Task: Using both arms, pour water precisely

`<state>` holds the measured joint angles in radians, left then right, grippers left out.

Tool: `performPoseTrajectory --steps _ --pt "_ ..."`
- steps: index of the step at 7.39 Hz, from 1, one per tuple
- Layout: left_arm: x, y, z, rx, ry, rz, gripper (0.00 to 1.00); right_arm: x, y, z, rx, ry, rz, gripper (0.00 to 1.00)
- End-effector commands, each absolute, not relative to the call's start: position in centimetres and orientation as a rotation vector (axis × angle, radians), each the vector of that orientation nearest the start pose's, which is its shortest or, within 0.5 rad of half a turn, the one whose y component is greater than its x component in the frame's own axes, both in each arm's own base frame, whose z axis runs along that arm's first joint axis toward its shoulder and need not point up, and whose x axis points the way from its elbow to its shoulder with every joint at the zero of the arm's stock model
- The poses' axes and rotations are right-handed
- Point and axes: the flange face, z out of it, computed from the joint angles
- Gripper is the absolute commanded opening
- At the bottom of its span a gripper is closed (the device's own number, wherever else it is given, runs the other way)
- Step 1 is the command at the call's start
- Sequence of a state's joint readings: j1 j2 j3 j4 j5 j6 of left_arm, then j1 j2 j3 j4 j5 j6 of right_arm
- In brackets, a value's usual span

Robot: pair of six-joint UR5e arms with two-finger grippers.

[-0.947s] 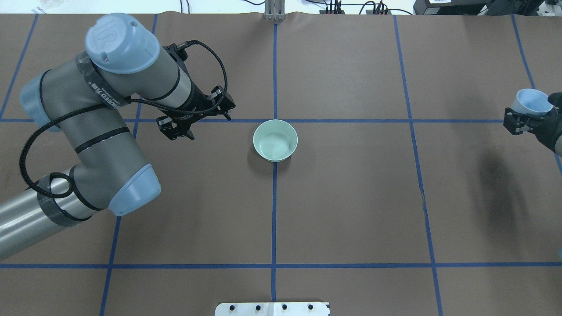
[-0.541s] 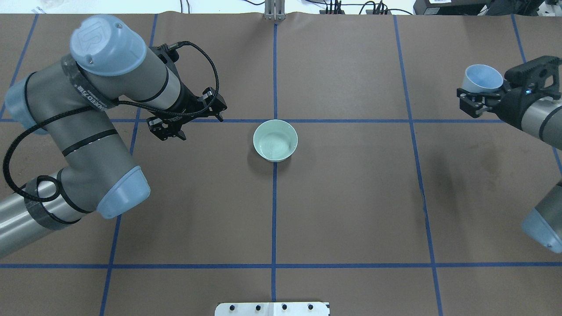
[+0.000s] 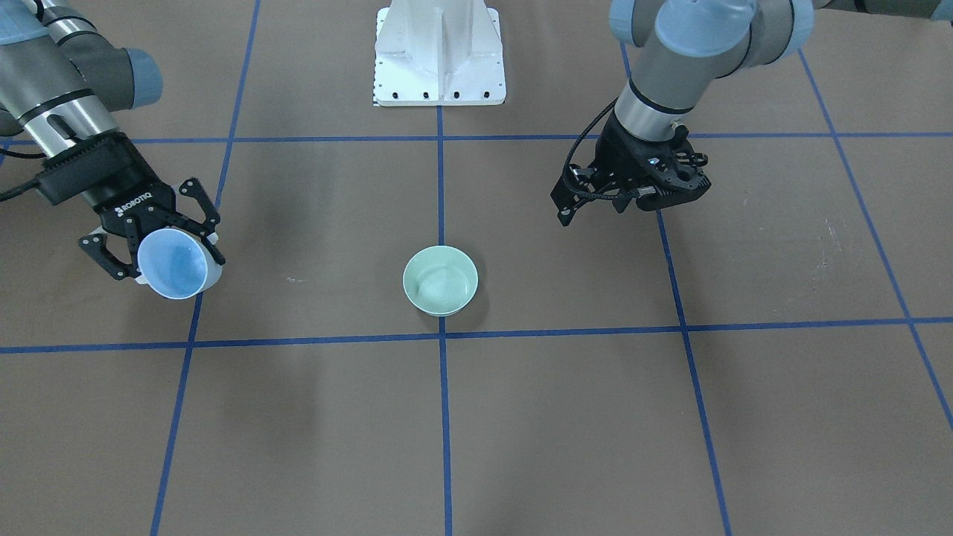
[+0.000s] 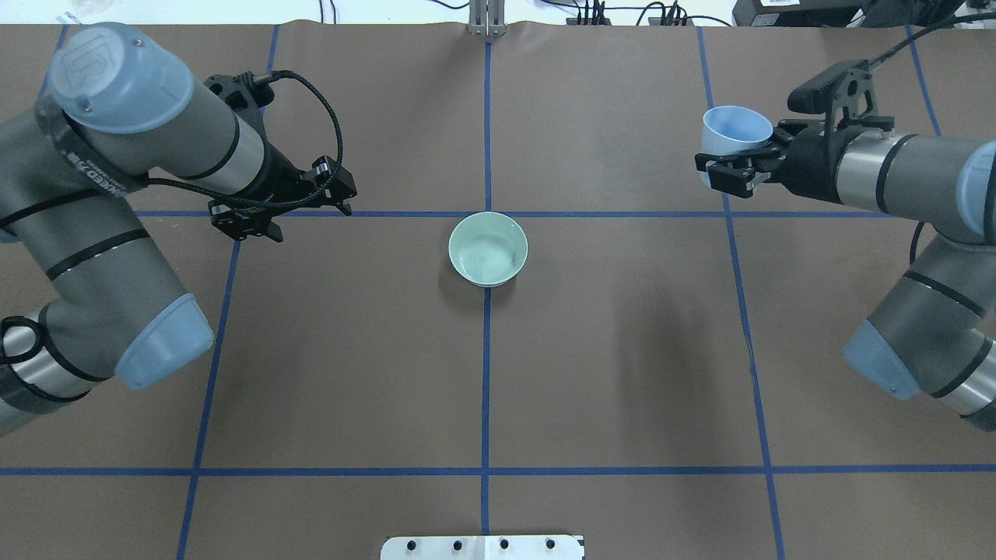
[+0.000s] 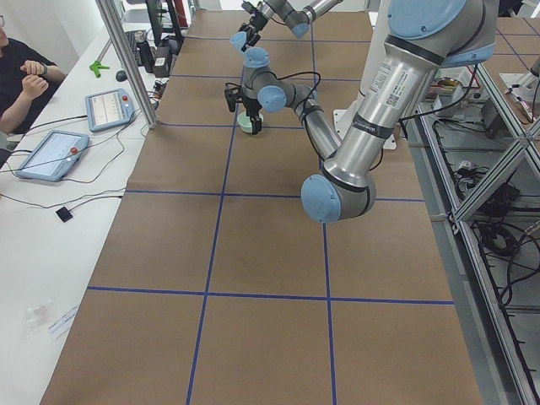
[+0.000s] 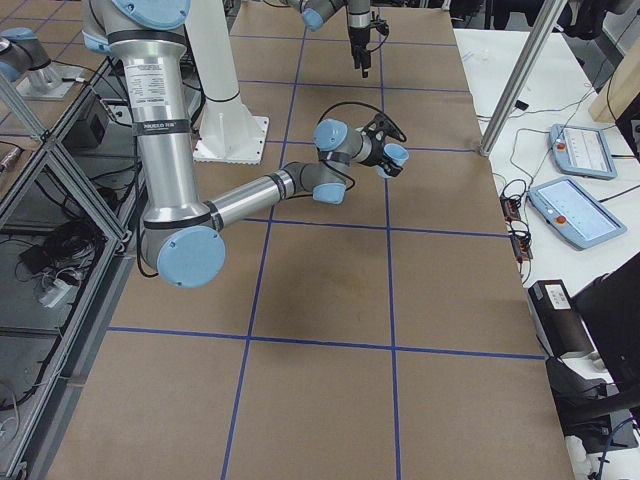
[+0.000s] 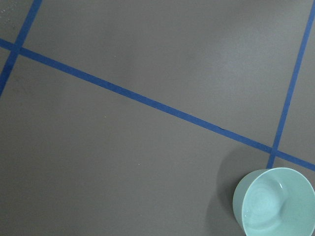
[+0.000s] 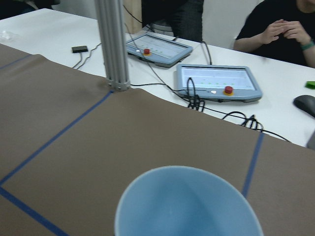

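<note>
A pale green bowl [image 4: 488, 249] [image 3: 440, 281] stands upright at the table's middle, on a blue tape line; the left wrist view catches it at the lower right [image 7: 274, 202]. My right gripper [image 4: 725, 165] [image 3: 165, 257] is shut on a light blue cup [image 4: 736, 131] [image 3: 173, 264] and holds it in the air, well to the right of the bowl. The cup's rim fills the bottom of the right wrist view [image 8: 187, 206]. I cannot tell whether it holds water. My left gripper [image 4: 313, 224] [image 3: 607, 210] hangs open and empty to the left of the bowl.
The white bolted pedestal [image 3: 439, 56] stands at the robot's side of the table. An aluminium post [image 4: 486, 19] rises at the far edge. Beyond it, a white desk carries two tablets [image 8: 216, 81] and cables, with a person [image 5: 21, 80] seated there.
My right arm has swung in from the right edge, carrying the cup left and further from the robot. My left arm has drawn back to the left, away from the bowl.
</note>
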<state>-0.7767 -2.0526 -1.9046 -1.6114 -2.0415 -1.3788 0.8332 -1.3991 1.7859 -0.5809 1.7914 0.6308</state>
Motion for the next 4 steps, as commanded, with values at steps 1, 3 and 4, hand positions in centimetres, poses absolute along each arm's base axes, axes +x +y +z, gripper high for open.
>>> performPoseTrajectory --steps 1,3,4 --pt "33.7 -49.2 26.1 0.049 0.92 -0.292 1.0 -32.0 -46.9 34.8 0.847 -1.046 -0.38 0.0" --pt "31.4 -49.9 28.0 0.068 0.904 -0.231 1.0 -35.7 -45.3 33.3 0.851 -1.032 -0.5 0.0" --pt "29.4 -50.5 29.4 0.068 0.901 -0.198 1.0 -38.2 -44.6 31.7 0.852 -1.033 -0.541 0.0"
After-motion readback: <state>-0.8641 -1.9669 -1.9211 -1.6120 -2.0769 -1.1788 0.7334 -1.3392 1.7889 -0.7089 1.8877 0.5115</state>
